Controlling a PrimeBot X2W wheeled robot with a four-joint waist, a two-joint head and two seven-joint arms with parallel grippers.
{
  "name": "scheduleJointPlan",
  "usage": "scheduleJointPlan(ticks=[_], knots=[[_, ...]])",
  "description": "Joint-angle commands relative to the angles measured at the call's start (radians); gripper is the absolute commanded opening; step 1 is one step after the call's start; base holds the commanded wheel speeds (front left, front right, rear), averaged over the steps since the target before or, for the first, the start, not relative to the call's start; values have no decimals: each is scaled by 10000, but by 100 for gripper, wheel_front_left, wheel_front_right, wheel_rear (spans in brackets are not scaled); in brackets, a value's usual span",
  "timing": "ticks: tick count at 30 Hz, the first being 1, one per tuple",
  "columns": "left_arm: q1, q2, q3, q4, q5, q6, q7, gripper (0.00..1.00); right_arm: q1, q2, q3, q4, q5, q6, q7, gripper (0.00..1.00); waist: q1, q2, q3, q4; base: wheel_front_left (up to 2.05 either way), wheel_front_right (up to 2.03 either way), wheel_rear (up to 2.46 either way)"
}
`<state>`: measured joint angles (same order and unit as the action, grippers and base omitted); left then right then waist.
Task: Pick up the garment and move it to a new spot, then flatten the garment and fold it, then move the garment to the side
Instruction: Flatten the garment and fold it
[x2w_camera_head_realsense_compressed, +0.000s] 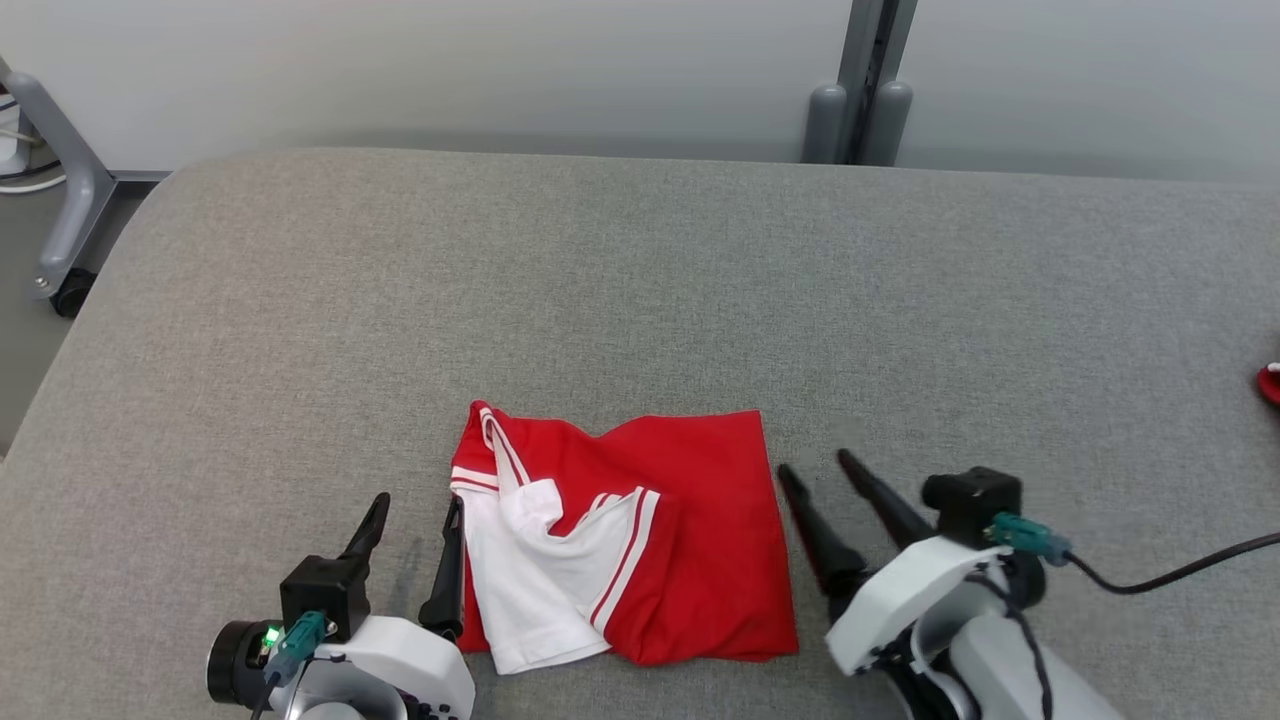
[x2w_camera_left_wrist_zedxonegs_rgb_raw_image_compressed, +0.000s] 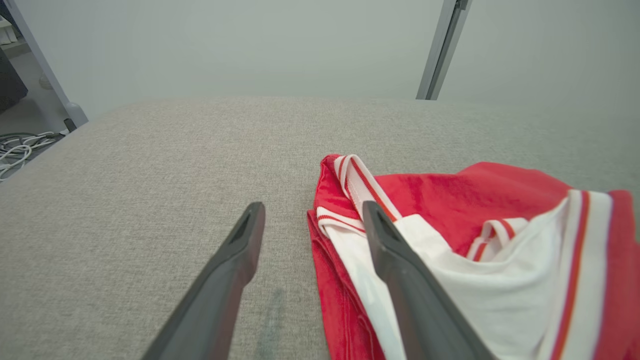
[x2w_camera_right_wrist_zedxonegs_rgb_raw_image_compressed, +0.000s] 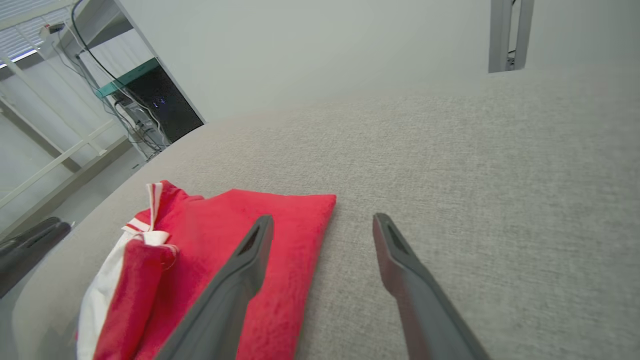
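Flanking the folded red-and-white knit garment (x2w_camera_head_realsense_compressed: 690, 520) at the near edge of the grey fabric-covered desk (x2w_camera_head_realsense_compressed: 600, 280), both arms hang low. The left claw (x2w_camera_head_realsense_compressed: 418, 500) is spread, its inner finger at the garment's left edge, though whether it touches cannot be told. The right claw (x2w_camera_head_realsense_compressed: 814, 463) is spread too, just beside the right edge, gripping nothing. The garment lies as a compact rectangle with a white striped panel on top. The fold still looks uneven, and the step in hand seems to be tidying it. Moving it aside later would call for pinching all layers at one edge, lest the stack open. Farther off, a small red thing (x2w_camera_head_realsense_compressed: 1270, 383) is cut by the right border, unidentifiable.
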<state>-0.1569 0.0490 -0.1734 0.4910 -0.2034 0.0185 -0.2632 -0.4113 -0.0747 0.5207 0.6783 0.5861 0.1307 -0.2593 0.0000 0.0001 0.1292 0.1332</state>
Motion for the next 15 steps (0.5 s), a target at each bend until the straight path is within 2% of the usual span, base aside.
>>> scheduleJointPlan(ticks=[1,9,15], knots=[[-117,43,28,-32,75,-47,-13,100,136,-23,380,-382,210,-1,130,100,0,-1,17,-4,0,0,0],[-25,43,-46,50,-25,-34,-13,100,301,-246,1783,-1885,944,-1,772,100,0,-1,47,200,0,0,0],[-30,42,-79,17,-52,-18,-13,100,305,-465,2678,-2387,1446,-1,1286,100,0,-1,96,431,0,0,0]])
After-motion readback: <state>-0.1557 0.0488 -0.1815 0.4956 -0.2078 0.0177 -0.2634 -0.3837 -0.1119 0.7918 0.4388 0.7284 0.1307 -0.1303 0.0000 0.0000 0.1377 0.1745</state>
